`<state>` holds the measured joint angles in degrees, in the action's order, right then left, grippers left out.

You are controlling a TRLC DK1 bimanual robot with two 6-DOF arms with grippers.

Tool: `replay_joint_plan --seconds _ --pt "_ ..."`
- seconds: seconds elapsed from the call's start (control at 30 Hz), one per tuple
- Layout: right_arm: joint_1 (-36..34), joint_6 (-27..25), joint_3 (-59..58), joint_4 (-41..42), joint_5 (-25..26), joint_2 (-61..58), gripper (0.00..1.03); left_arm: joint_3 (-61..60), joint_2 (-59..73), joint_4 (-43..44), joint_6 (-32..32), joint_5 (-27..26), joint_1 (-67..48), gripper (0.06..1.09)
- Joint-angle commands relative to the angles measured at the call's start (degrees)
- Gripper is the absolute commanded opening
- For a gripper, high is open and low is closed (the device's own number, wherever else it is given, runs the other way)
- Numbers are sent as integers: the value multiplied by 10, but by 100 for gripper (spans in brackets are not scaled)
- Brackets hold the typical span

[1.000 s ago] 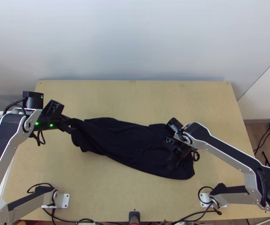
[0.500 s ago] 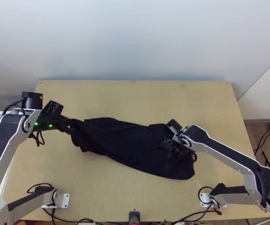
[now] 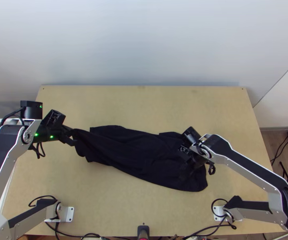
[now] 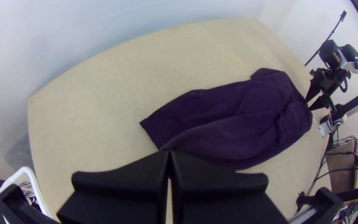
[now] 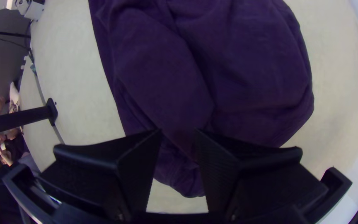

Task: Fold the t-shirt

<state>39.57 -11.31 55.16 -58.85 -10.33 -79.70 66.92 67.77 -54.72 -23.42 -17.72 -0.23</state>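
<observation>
Top view. The dark t-shirt lies as a long, rumpled band across the middle of the tabletop, its right end nearer the near edge than its left. The left tool is at the end towards the tabletop's left edge. The number of layers cannot be told.

Left wrist view. The fingers are pressed together, pinching a tip of the cloth, from which a fold runs along the band. At the opposite end, the right tool stands with its fingers apart beside the t-shirt's edge.

Right wrist view. The fingers are spread over creased cloth, part of which shows between them. The step in hand is judged to be arranging the band for a fold, one end secured and the other awaiting a grip. The next move calls for lowering the open fingers astride an edge, closing on all intended layers, and tensioning gently against the left tool.
</observation>
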Motion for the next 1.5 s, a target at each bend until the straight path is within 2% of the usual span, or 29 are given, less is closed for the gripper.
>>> replay_joint_plan --seconds 0.0,0.17,0.3,0.33,0.6,0.83,1.1,1.2,1.33,1.47 --pt "1 4 -15 6 10 -25 39 -6 -10 -7 -15 0 16 10" --pt "1 4 -19 17 23 -28 37 -10 -11 -7 -20 0 23 10" --pt "1 1 -32 53 25 -31 6 -12 -11 -7 -20 -1 22 10" --pt "1 0 -37 61 25 -31 3 -13 -12 -7 -20 -1 23 10" --pt "6 9 -10 47 24 -10 3 -21 -26 -7 -20 -1 29 10" --pt "-20 9 73 -20 24 103 3 -11 -42 -7 -16 -7 52 10" --pt "-107 12 230 -25 24 217 3 63 -55 -17 16 -40 129 10" --pt "-145 38 286 -26 24 242 3 123 -56 -21 44 -54 162 10" --pt "-202 82 309 1 25 301 3 196 -55 -21 92 -94 238 10" --pt "-223 92 304 -18 24 353 3 208 -77 -30 115 -101 267 10"
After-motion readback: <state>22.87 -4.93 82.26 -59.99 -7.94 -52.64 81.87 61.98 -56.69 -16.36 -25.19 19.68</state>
